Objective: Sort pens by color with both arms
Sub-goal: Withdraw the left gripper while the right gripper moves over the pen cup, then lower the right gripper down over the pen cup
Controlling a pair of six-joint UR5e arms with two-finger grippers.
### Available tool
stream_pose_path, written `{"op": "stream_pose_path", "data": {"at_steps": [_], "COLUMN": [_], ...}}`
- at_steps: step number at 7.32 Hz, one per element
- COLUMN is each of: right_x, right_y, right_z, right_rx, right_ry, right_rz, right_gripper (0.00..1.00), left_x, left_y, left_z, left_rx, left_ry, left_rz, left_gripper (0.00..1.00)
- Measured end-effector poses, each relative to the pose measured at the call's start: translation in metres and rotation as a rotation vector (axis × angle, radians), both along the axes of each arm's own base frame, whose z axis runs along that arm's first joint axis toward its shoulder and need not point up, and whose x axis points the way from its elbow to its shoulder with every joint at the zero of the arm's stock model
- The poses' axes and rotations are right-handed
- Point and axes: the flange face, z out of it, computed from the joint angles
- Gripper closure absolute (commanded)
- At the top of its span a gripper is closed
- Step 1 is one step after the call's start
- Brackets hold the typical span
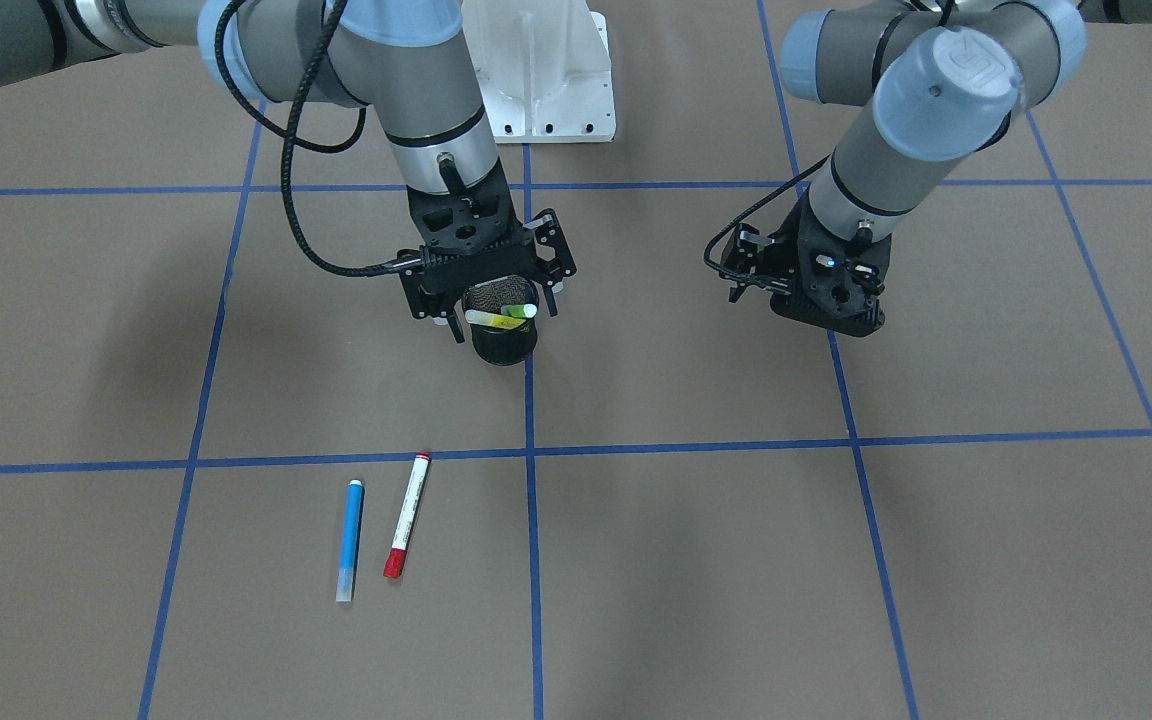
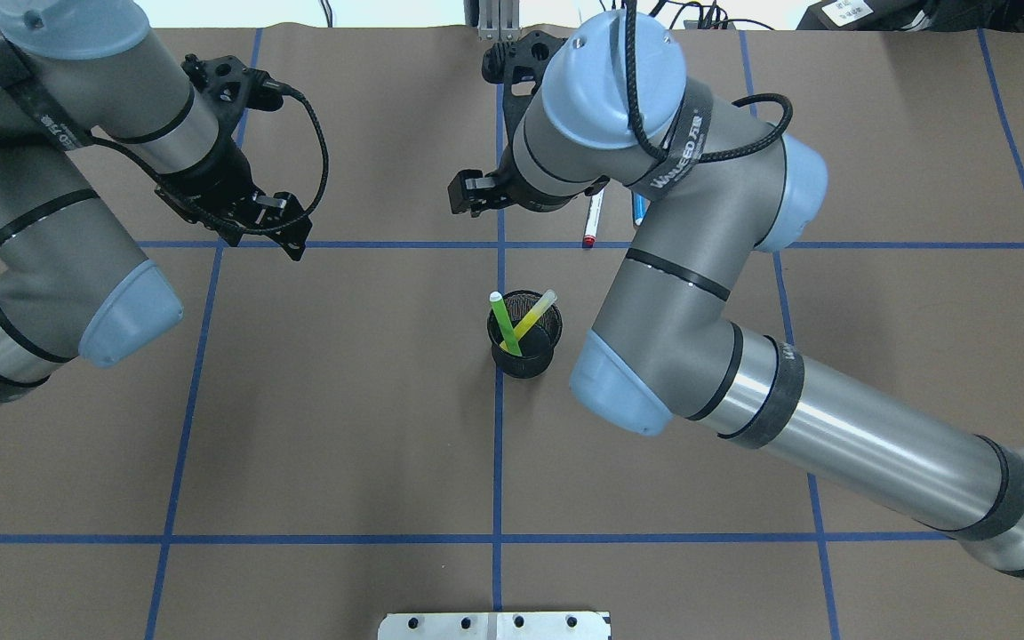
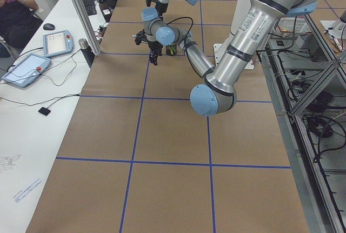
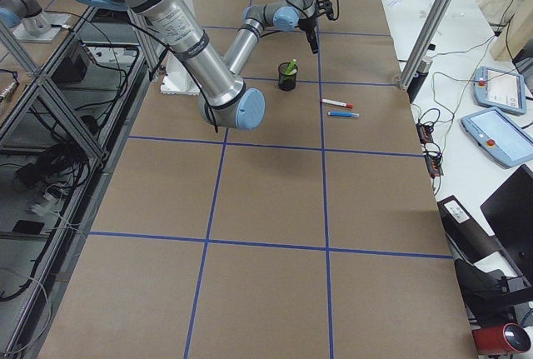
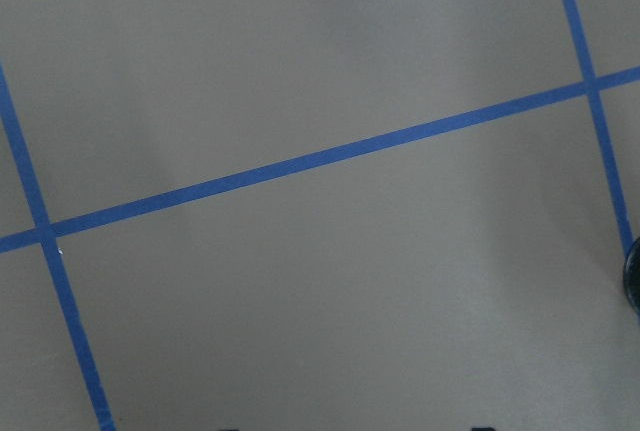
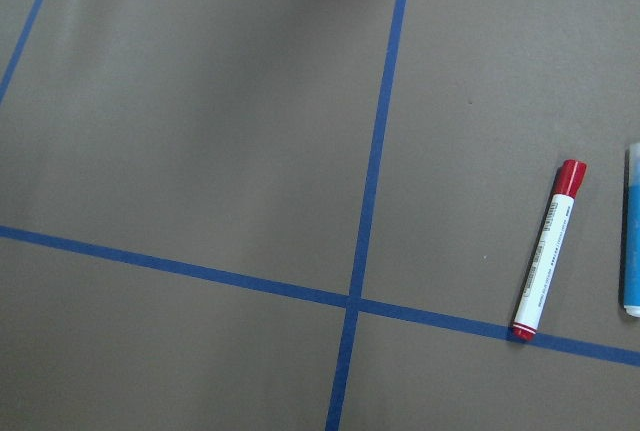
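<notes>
A black mesh cup (image 2: 525, 360) stands mid-table and holds the light green pen (image 2: 503, 324) and the yellow pen (image 2: 535, 314), both leaning. On the far side of it, the blue pen (image 1: 349, 540) and the white pen with a red cap (image 1: 406, 515) lie side by side on the paper; they also show in the right wrist view as the red-capped pen (image 6: 548, 249) and the blue pen (image 6: 632, 231). My right gripper (image 1: 501, 312) hovers beyond the cup, open and empty. Far off to the other side, my left gripper (image 1: 836, 318) hangs above bare paper, its fingertips apart and empty.
Blue tape lines (image 1: 528, 455) divide the brown paper into squares. The white bolted pedestal (image 1: 546, 70) sits at the robot's side. A side desk with tablets (image 3: 27, 68) and a seated person (image 3: 13, 6) lies past the far edge, behind an aluminium post (image 4: 425, 34).
</notes>
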Motion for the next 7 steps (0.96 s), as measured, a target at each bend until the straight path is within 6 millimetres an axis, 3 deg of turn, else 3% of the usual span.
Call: {"op": "stream_pose_path", "data": {"at_steps": [4,7], "right_x": [-0.039,-0.069], "right_y": [0.034,0.051], "right_z": [0.002,0.026], "right_rx": [0.141,0.182], "right_ry": [0.060,0.060], "right_rz": [-0.011,-0.024], "right_gripper": [0.10,0.20], "left_x": [-0.001,-0.001], "left_y": [0.000,-0.001], "left_z": [0.011,0.014], "left_rx": [0.003,0.000], "left_ry": [-0.002,-0.006], "left_rz": [0.000,-0.002], "left_gripper": [0.18,0.18]}}
